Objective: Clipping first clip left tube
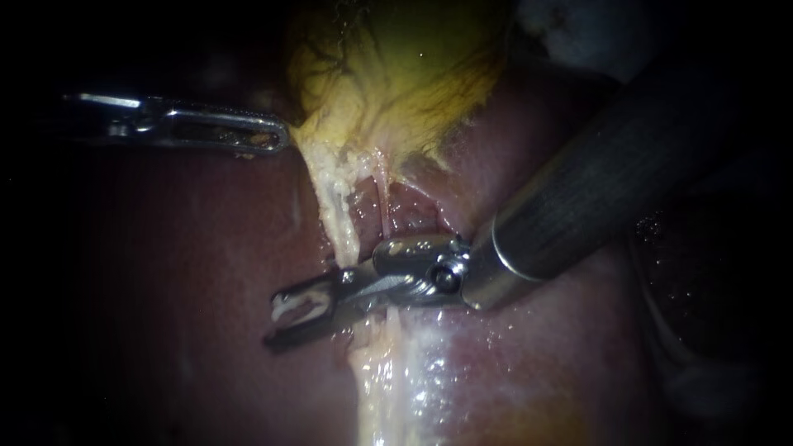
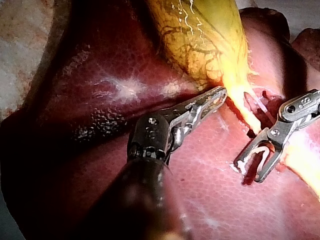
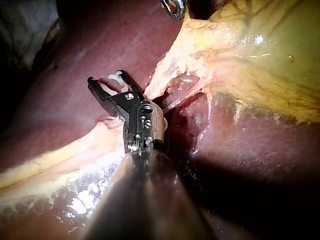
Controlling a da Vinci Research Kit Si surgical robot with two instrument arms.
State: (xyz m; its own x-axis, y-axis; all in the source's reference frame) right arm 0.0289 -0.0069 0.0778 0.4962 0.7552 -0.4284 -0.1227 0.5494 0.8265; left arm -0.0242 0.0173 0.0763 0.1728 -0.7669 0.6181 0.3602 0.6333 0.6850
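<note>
The yellow-green gallbladder point(image 1: 396, 74) narrows into a pale left tube point(image 1: 334, 206) and a thin pink right tube point(image 1: 384, 198). My right instrument point(image 1: 277, 320) comes in from the upper right. Its jaws are open and carry a white clip point(image 1: 293, 307). The left tube meets these jaws near their hinge, and their tips lie past it over the liver point(image 1: 190, 272). The left wrist view shows the clip point(image 2: 257, 155) in the open jaws beside the tube point(image 2: 247, 112). My left instrument point(image 1: 281, 139) is shut on the gallbladder's edge.
Pale fatty tissue point(image 1: 388, 388) runs on below the right instrument's jaws. Dark red liver surrounds both tubes. The thick right shaft point(image 1: 595, 182) covers the tissue on the right of the endoscope view.
</note>
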